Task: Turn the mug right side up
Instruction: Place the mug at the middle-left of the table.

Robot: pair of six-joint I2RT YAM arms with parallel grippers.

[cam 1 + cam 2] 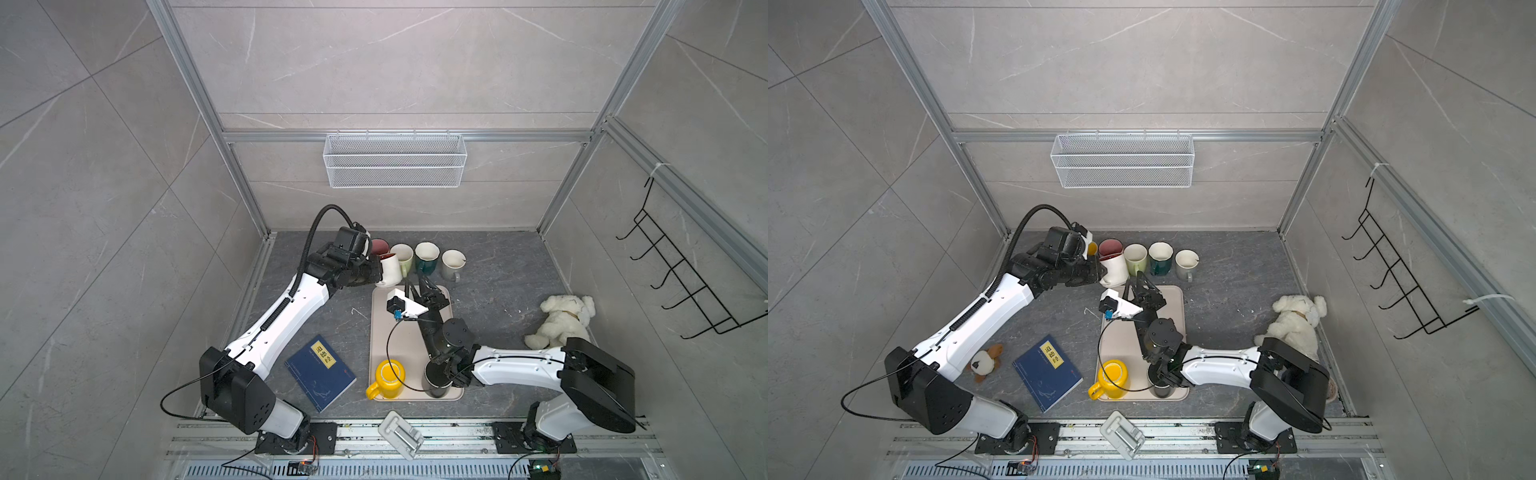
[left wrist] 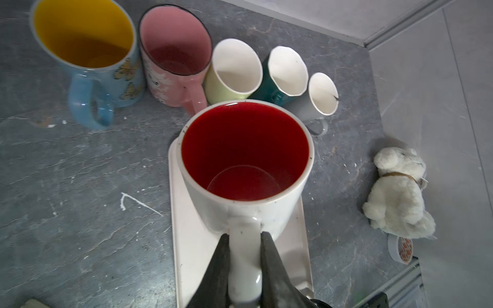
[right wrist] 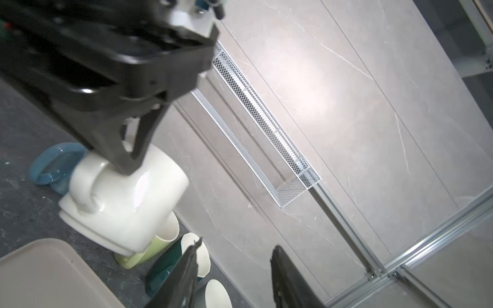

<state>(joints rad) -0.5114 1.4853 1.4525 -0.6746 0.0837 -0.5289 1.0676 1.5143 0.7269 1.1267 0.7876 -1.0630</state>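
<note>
Eight mugs: a white mug (image 2: 240, 210) at the left fingers (image 2: 274, 269); five just beyond them, a blue mug (image 2: 85, 48), pink mug (image 2: 174, 50), pale green mug (image 2: 234, 72), teal mug (image 2: 286, 72) and grey mug (image 2: 321, 96); a yellow mug (image 1: 388, 378) and dark mug (image 1: 435, 388) well on the near side of the right fingers (image 3: 186, 274). One tray (image 1: 378, 316). Two toys: a white plush dog (image 1: 565, 320) and a small brown-and-white plush (image 1: 984, 363). One book (image 1: 320, 372), wire basket (image 1: 395, 162), hook rack (image 1: 702, 286) and tape roll (image 2: 400, 249).

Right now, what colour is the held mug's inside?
The mug is red inside, white outside; best in left wrist view.

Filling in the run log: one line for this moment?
left gripper: shut on mug handle | mug: mouth up, tilted, near tray end | right gripper: open, empty
</note>
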